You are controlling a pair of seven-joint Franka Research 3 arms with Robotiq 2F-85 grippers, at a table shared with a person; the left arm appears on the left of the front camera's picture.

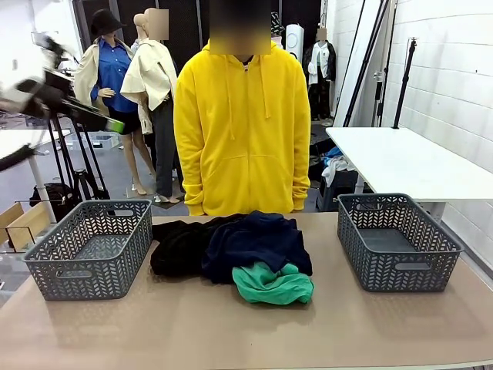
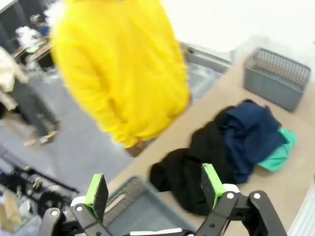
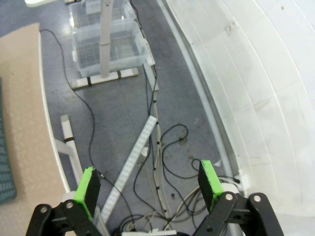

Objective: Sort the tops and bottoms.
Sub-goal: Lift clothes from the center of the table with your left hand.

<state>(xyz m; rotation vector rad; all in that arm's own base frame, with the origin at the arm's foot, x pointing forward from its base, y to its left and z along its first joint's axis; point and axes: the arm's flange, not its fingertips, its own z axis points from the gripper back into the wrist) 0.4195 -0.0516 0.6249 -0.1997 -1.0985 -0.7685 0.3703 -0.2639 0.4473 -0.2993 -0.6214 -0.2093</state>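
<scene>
Three garments, black (image 1: 179, 247), navy (image 1: 254, 240) and green (image 1: 273, 284), lie heaped by the table (image 1: 231, 331) far edge, between left basket (image 1: 91, 247) and right basket (image 1: 397, 240), person (image 1: 243, 127) just behind. Left gripper (image 2: 153, 187) and right gripper (image 3: 147, 186) both spread, empty.

Centre of the beige counter (image 1: 231, 335): a black garment (image 1: 179, 248), a dark navy garment (image 1: 258, 239) and a bright green garment (image 1: 271, 285), all plain. Left basket (image 1: 91, 250) and right basket (image 1: 397, 243): grey, with a herringbone cut-out pattern in the walls. Hoodie (image 1: 243, 127): plain bright yellow. Left end effector (image 2: 153, 189) and right end effector (image 3: 150, 187): black links, green pads (image 2: 97, 194). Floor (image 3: 113, 93): grey. Wall (image 3: 256, 73): white.
</scene>
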